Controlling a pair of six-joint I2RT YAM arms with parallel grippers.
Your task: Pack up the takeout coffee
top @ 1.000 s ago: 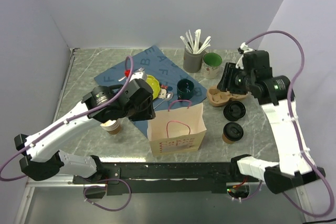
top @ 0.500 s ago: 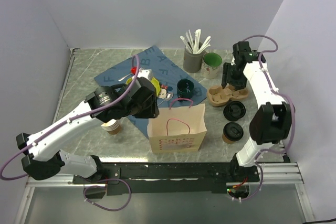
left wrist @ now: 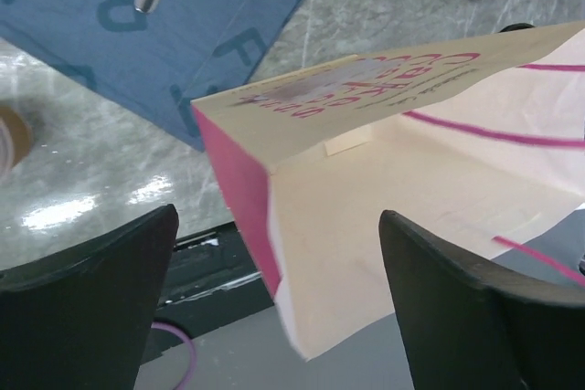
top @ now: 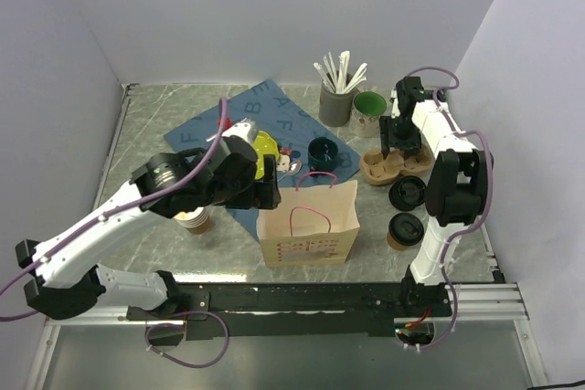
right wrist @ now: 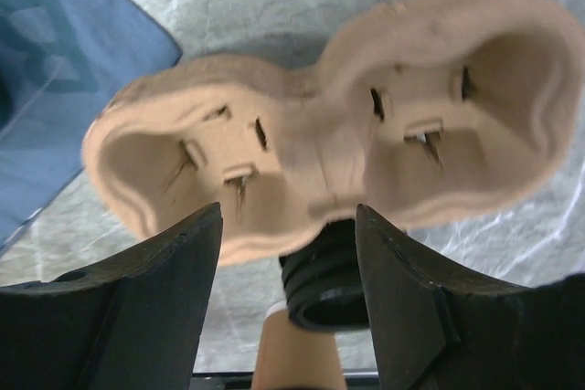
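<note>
Hovering over paper bag (left wrist: 384,189), left jaws spread, right jaws (also spread) above carrier (right wrist: 320,148)

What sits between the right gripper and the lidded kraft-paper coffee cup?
Top view: a tan moulded-pulp cup carrier under the right gripper, then a stack of round black plastic lids, then the black-lidded brown kraft-paper coffee cup.

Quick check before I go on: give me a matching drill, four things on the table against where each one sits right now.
Things
1. paper bag
2. pulp cup carrier
3. takeout coffee
4. green mug

Places
A. at the back, beside the straw holder
B. right of the bag, toward the near edge
C. directly below the open right gripper
D. front centre, at the open left gripper

Pairs: 1-D, 2-C, 3-B, 4-A.
</note>
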